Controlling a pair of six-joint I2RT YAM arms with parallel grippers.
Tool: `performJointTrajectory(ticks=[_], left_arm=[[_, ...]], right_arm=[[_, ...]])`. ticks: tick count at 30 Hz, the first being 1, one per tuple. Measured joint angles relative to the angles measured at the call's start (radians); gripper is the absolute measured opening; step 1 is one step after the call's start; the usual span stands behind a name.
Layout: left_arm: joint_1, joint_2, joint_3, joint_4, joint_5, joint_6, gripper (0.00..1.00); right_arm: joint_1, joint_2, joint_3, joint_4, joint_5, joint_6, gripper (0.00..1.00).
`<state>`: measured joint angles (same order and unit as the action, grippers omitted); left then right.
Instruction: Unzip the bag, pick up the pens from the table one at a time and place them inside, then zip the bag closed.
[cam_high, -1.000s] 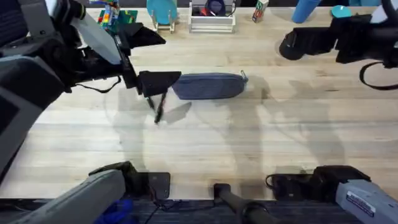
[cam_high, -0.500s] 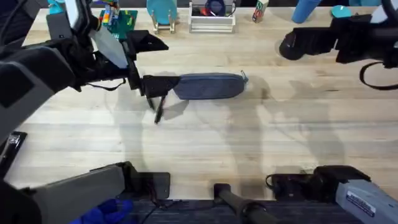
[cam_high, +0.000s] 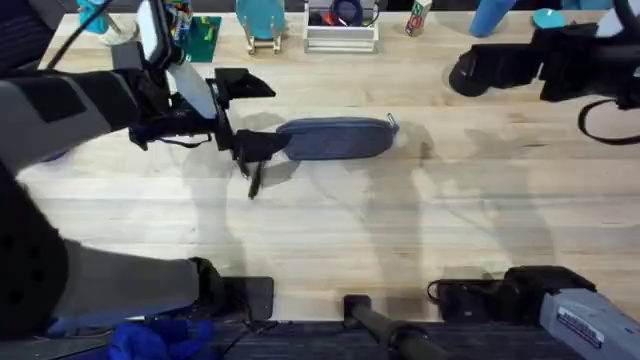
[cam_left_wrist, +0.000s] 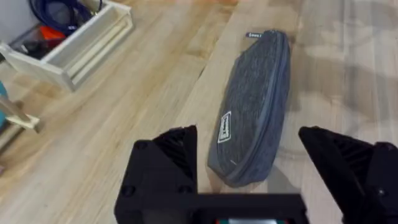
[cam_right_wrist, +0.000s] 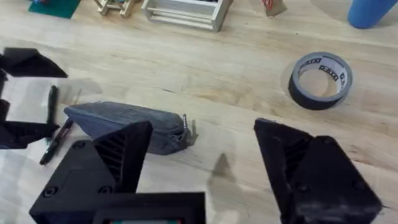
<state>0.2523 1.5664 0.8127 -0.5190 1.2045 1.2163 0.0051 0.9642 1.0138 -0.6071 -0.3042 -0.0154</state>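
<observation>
Left gripper (cam_high: 235, 115): we see it at the left end of the pencil pouch, fingers spread wide apart and holding nothing. In the overhead view 1 black finger (cam_high: 243, 83), the one on the far side, points right, the other (cam_high: 262, 146) lies just beside the pouch's left tip.

Left wrist view: we look along the pouch (cam_left_wrist: 252, 112) from its near end, with the gripper (cam_left_wrist: 277, 158) straddling that end, 1 finger on each side; whether they touch the fabric we cannot tell.

Pens (cam_high: 255, 178): we see slim dark sticks on the table just below the left gripper's nearer finger, off the pouch's left end. In the right wrist view 2 show (cam_right_wrist: 55, 130), side by side near that end, lying outside the pouch.

Pencil pouch (cam_high: 335, 138): blue-grey, lying lengthwise across the middle of the wooden table (cam_high: 400, 240), with the zipper's metal pull (cam_high: 392, 124) at its right end. We cannot tell how far the zipper is open.

Tape roll (cam_right_wrist: 321, 79): a black roll lying flat on the table, well apart from the pouch.

Right gripper (cam_right_wrist: 202, 162): we see it well apart from the pouch, black fingers wide apart and empty. In the overhead view its arm (cam_high: 540, 65) sits at the far right.
</observation>
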Motion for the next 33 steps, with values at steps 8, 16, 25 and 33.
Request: performJointTrajectory(ticks=[8,16,25,33], left_arm=[[0.0,0.092,0.0,0.026,-0.001,0.005,0.993],[0.0,0.116,0.001,0.037,-0.001,0.018,0.993],[-0.054,0.129,0.002,0.046,-0.04,0.05,0.993],[-0.123,0.149,0.004,0.079,-0.062,0.057,0.993]], right_arm=[[0.0,0.0,0.0,0.0,0.0,0.0,0.996],[0.0,0.0,0.0,0.0,0.0,0.0,0.995],[0.0,0.0,0.0,0.0,0.0,0.0,0.996],[0.0,0.0,0.0,0.0,0.0,0.0,0.996]])
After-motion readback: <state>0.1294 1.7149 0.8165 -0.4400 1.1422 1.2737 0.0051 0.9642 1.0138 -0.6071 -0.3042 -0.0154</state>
